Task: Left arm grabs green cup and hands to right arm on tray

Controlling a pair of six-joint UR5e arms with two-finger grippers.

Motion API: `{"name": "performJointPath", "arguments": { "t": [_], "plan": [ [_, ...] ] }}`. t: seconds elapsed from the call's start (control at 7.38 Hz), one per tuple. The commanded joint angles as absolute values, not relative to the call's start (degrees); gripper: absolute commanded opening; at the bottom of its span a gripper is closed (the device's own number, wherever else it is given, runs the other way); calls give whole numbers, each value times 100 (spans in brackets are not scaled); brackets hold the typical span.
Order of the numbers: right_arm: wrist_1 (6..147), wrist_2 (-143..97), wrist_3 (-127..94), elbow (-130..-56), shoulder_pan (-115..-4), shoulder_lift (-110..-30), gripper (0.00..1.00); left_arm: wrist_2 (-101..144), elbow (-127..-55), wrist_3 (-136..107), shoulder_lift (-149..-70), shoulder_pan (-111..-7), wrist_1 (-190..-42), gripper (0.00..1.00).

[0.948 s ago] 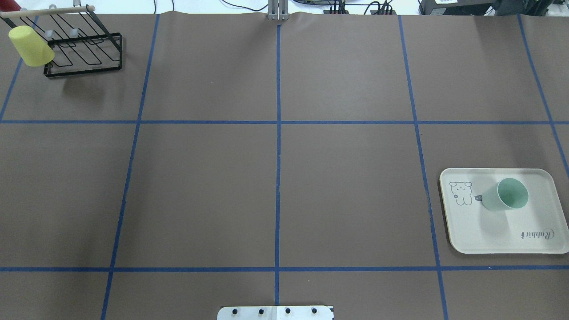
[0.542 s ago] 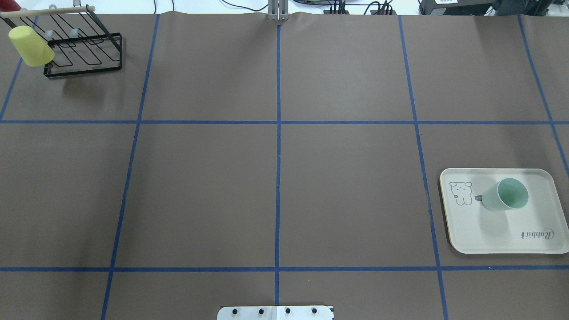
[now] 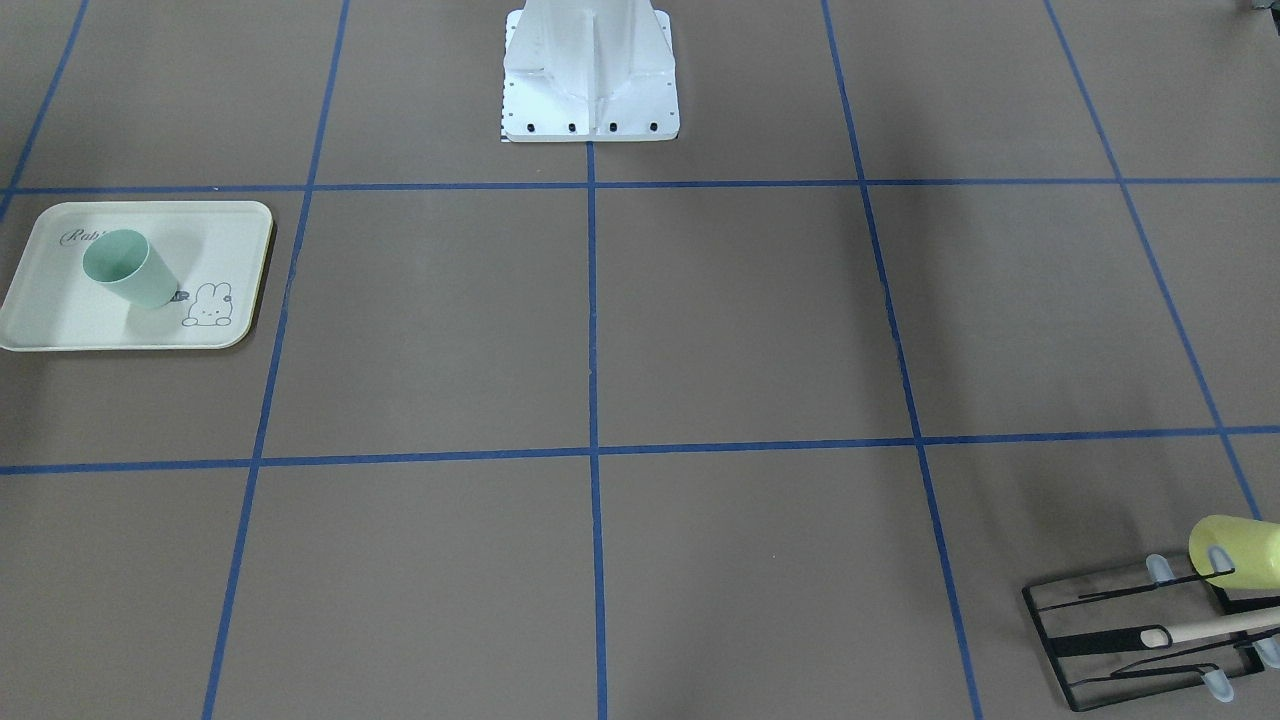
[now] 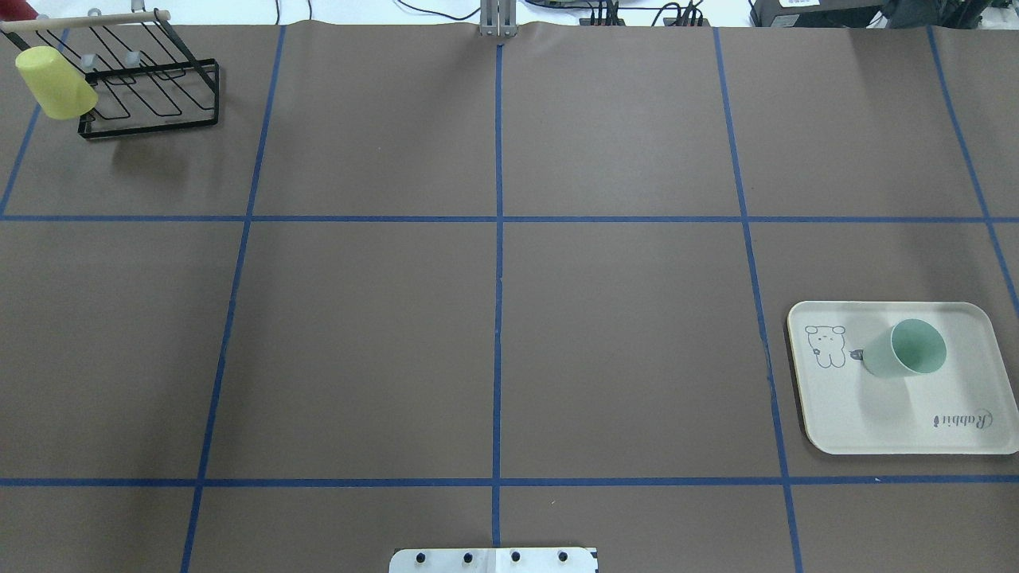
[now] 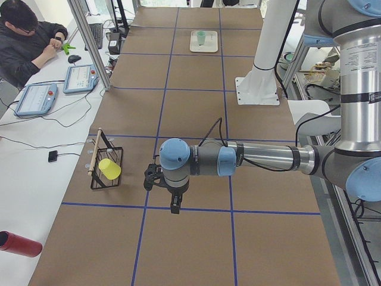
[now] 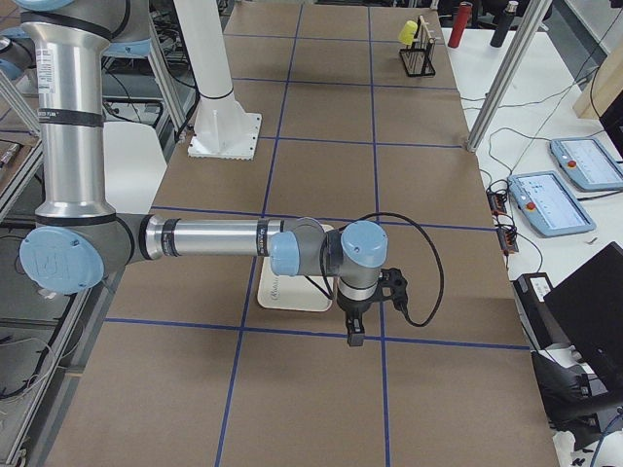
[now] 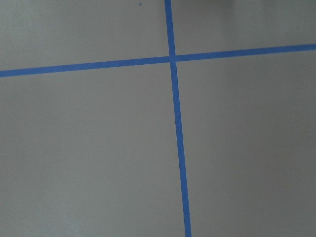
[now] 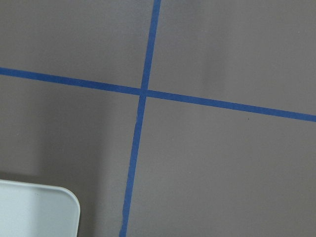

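The green cup (image 4: 903,350) stands upright on the cream tray (image 4: 876,422) at the table's right side, next to the rabbit drawing. Both also show in the front view, the cup (image 3: 128,270) on the tray (image 3: 60,320). No arm shows in the overhead or front views. In the left side view my left gripper (image 5: 172,205) hangs above the table near the wire rack. In the right side view my right gripper (image 6: 356,339) hangs just beyond the tray (image 6: 292,292). I cannot tell whether either is open or shut. The right wrist view shows a tray corner (image 8: 34,212).
A yellow cup (image 4: 54,82) hangs on a black wire rack (image 4: 151,95) at the far left corner. The robot's white base (image 3: 590,80) stands at the table's near edge. An operator (image 5: 30,42) sits beside the table. A red cylinder (image 5: 18,243) lies off the table.
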State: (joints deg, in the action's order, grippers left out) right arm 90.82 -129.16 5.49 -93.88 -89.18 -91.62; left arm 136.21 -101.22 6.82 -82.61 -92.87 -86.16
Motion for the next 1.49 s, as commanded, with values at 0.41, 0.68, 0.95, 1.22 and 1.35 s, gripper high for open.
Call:
{"name": "performJointPath", "arguments": {
  "t": [0.41,0.68,0.95,1.22,1.35],
  "plan": [
    [9070,-12920,545,-9387,-8921,-9184,100,13614,-10169,694,-8227,-9325,-8701,100],
    [9070,-12920,545,-9395,-8921,-9228,100,13605,-10178,694,-8227,-9325,-8701,100],
    [9062,-12920,545,-9404,-8912,-9255,100,13605,-10169,686,-8218,-9325,-8701,100],
    [9062,-12920,545,-9404,-8912,-9255,100,13605,-10169,694,-8209,-9316,-8771,100],
    [9062,-12920,545,-9413,-8912,-9255,100,13605,-10169,694,-8200,-9325,-8815,100]
  ]
}}
